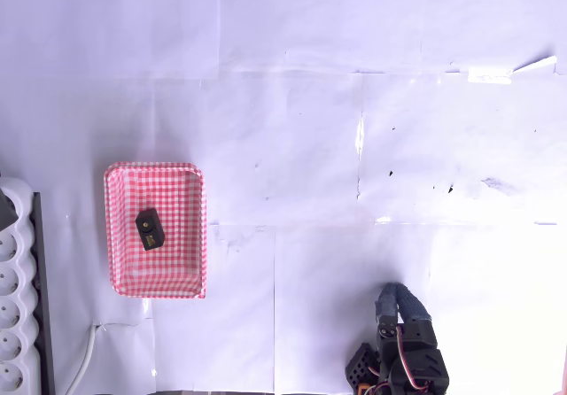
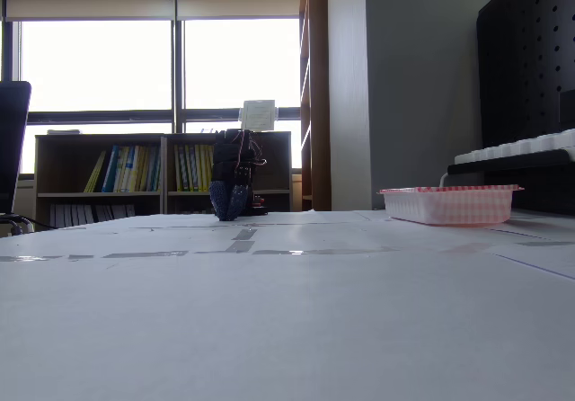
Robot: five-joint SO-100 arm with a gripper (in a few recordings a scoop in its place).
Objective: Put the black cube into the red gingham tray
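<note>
The black cube (image 1: 149, 228) lies inside the red gingham tray (image 1: 197, 236) at the left of the overhead view, a little above the tray's middle, with a light mark on its top face. In the fixed view the tray (image 2: 446, 205) stands at the right and its wall hides the cube. My gripper (image 1: 396, 289) is folded back near the bottom edge, far to the right of the tray. Its blue-wrapped fingers are together and hold nothing. In the fixed view the gripper (image 2: 228, 212) points down at the table's far side.
A white power strip (image 1: 13, 298) with a cable (image 1: 84, 360) lies along the left edge, just left of the tray. White paper sheets cover the table. Tape bits (image 1: 490, 74) sit at the top right.
</note>
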